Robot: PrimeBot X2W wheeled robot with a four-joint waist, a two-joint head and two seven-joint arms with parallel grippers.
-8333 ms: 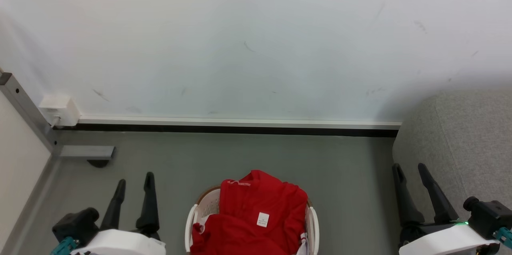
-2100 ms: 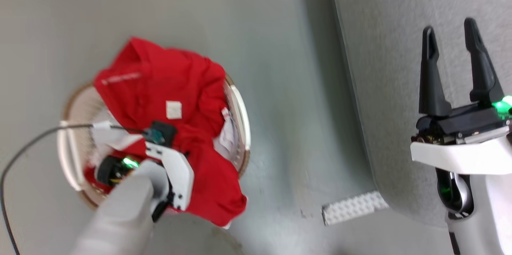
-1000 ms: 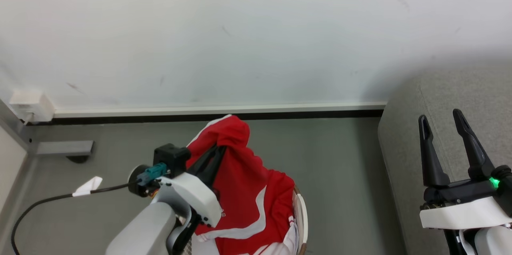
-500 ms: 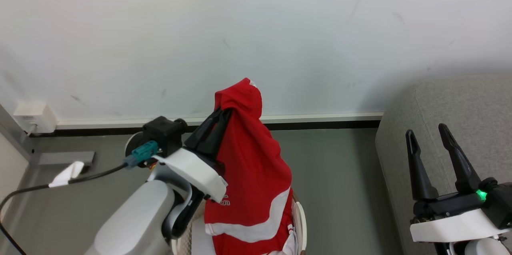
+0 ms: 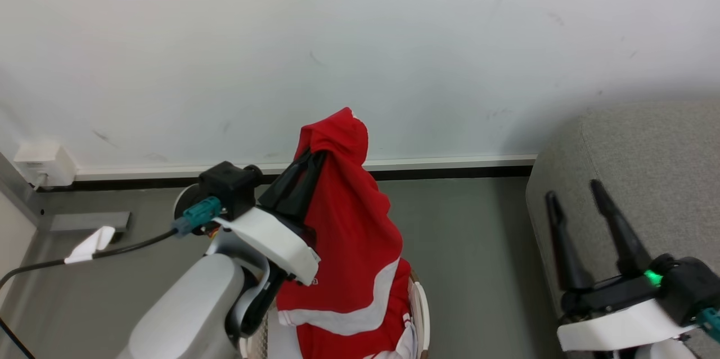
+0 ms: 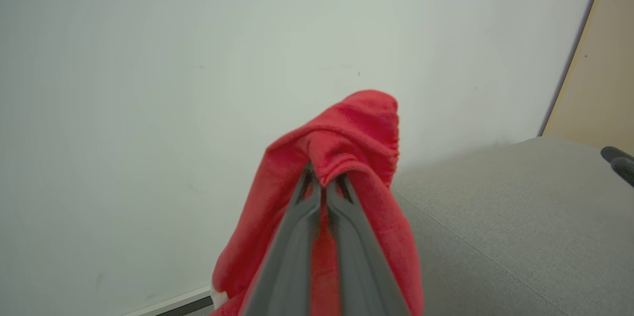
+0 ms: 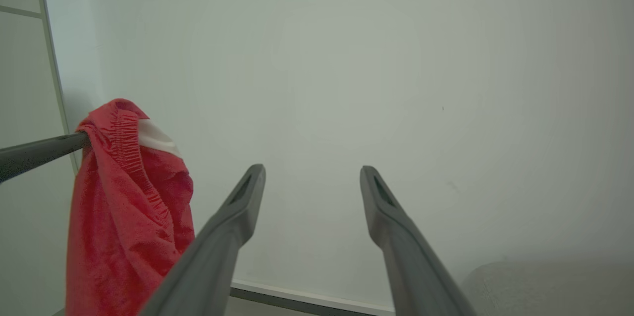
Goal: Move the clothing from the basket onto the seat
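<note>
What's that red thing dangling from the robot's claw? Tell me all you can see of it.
A bright red garment of soft fabric, with a curved white stripe low down and a gathered elastic edge at the top. The shut left gripper pinches that bunched edge, so it hangs limp in folds, its lower part reaching the basket. The grey seat stands apart to its right.
</note>
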